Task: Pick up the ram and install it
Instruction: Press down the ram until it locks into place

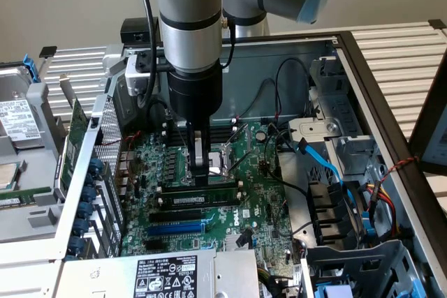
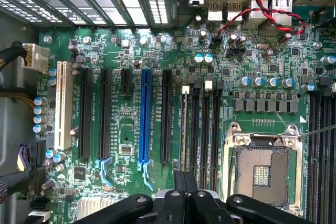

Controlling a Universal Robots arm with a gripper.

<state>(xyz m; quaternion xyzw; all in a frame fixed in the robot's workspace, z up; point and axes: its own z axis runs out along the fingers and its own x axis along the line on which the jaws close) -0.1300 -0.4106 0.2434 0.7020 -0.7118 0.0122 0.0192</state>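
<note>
Power-supply casing [image 1: 167,276] with its white warning label fills the foreground of the exterior view, at the near edge of an opened desktop computer. Behind it lies the green motherboard [image 1: 216,207], carrying a blue slot [image 1: 183,227] and long black slots. One silver-and-black robot arm [image 1: 190,40] drops straight down over the board. Its gripper [image 1: 201,176] has its fingers pressed together, their tips at the top edge of the ram [image 1: 202,199], a thin green stick standing on edge in a slot just in front of the metal processor socket [image 1: 222,158]. Whether the fingers clamp the stick or only press on it cannot be told. Blue cables [image 1: 325,165] and drive bays sit toward the exterior view's right; a loose hard drive [image 1: 17,120] lies outside the case on the exterior view's left.

Black gripper linkage [image 2: 184,205] crowds the closest part of the wrist view, its fingers closed on each other above the board. Ram [image 2: 185,129] appears edge-on as a pale thin strip in the first of 4 parallel memory slots, running out from under the fingers, with the blue slot [image 2: 145,116] and a white slot [image 2: 63,106] to one side and the open processor socket [image 2: 262,169] to the other. Red and black twisted wires [image 2: 262,9] cross the board near the rear ports.
</note>
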